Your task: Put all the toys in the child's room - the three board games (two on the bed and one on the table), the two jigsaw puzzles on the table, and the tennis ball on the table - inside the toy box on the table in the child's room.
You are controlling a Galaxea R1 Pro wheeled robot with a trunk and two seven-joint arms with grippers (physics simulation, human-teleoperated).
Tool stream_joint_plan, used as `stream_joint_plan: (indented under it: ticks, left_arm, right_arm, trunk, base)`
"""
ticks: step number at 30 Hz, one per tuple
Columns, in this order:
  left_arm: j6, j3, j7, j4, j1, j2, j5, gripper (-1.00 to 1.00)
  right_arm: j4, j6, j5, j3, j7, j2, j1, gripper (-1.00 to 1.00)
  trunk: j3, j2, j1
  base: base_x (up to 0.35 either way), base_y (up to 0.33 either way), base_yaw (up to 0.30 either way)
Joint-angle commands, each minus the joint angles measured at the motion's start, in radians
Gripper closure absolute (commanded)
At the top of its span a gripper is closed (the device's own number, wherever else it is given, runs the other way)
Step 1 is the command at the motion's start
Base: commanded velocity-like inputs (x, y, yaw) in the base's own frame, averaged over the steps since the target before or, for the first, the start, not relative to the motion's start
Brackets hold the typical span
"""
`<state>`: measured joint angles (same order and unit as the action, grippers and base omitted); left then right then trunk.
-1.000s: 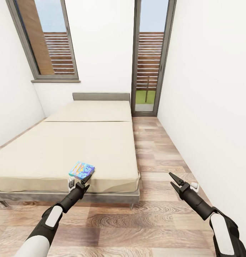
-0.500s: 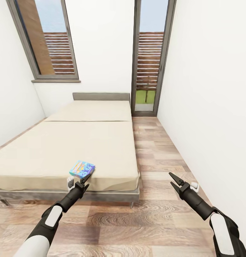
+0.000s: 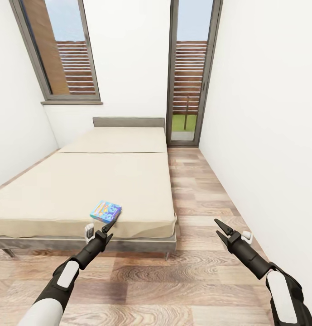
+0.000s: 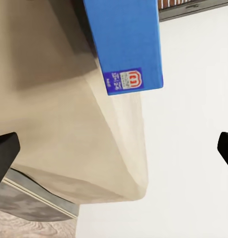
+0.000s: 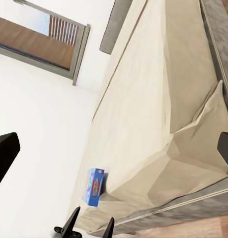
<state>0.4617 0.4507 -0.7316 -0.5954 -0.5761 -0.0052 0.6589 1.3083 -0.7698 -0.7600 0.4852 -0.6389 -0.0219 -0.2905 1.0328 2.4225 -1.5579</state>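
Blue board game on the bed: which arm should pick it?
Left. The left claw, jaws open, sits just short of the blue board game near the bed's foot edge. The right claw, also open, hangs over the wood floor, well off to the side.

A flat blue board-game box with a bright printed cover is seen lying flat near the front edge of the cream-beige bed.
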Motion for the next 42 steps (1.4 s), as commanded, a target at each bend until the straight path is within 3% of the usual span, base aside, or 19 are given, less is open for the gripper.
stream_joint_plan:
  ticks: [1,42]
  left_arm:
    - [0.008,0.003,-0.002,0.000,-0.001,0.000,0.004,-1.00]
    - [0.006,0.004,-0.002,0.000,-0.001,0.001,0.004,-1.00]
  right_arm:
    - [0.000,-0.006,-0.001,0.003,-0.002,-0.001,-0.001,-1.00]
    - [0.006,-0.006,-0.001,0.004,-0.002,-0.001,-0.001,-1.00]
  trunk:
    - [0.001,0.000,0.000]
    - [0.001,0.000,0.000]
  base:
    - [-0.004,0.000,0.000]
    - [0.025,0.000,0.000]
